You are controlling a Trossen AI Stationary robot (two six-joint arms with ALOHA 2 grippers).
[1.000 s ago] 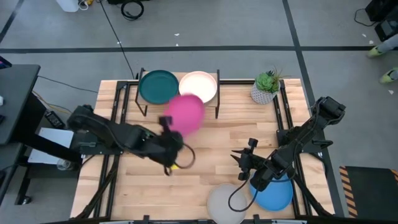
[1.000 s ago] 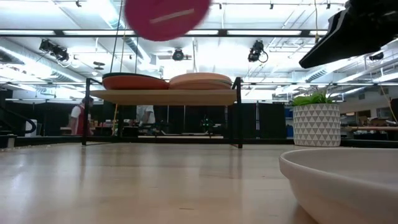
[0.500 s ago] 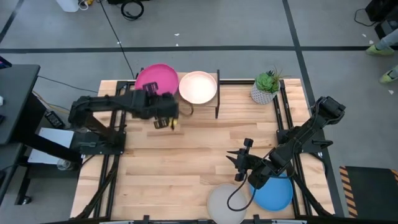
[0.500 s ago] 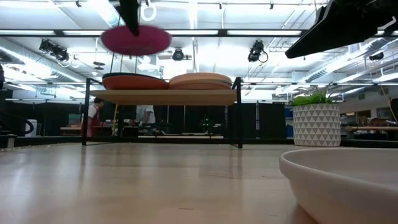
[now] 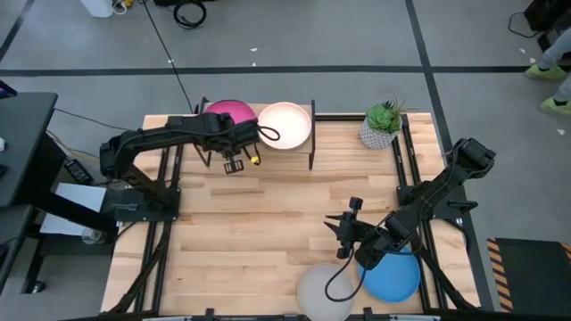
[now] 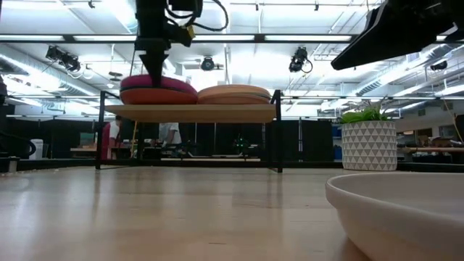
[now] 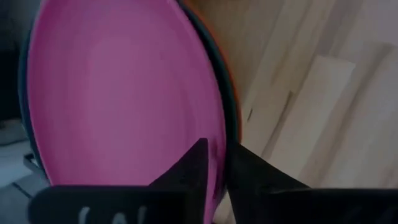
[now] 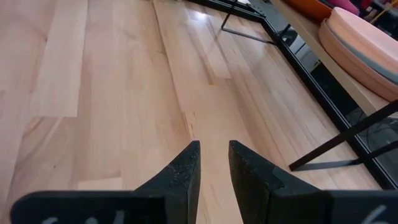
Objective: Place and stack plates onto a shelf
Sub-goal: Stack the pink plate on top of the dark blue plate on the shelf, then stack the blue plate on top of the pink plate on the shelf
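The small low shelf with the light wood plank top and thin black legs (image 5: 268,147) is filling up, and most of the work looks done. The left hand (image 5: 234,143) is reaching over the shelf's left end, pinching the rim of the round matte magenta plate (image 5: 228,112) between its fingers (image 7: 186,177) while that plate is sitting on the left stack, where dark teal and orange rims are showing just beneath it in the left wrist view. The plate seems down but not yet let go. Just beside it on the shelf, the second stack is topped by the round matte peach plate (image 5: 285,125), with a light blue edge and another pale plate under it. Well away from the shelf, at the near edge of the slatted wooden tabletop (image 5: 268,223), the round pale grey plate (image 5: 326,290) and the round bright blue plate (image 5: 393,276) are lying side by side, waiting. The right hand (image 5: 343,234) is hovering near those two, its fingers (image 8: 177,171) nearly pressed together and holding nothing. By my reckoning, those two remain after the release.
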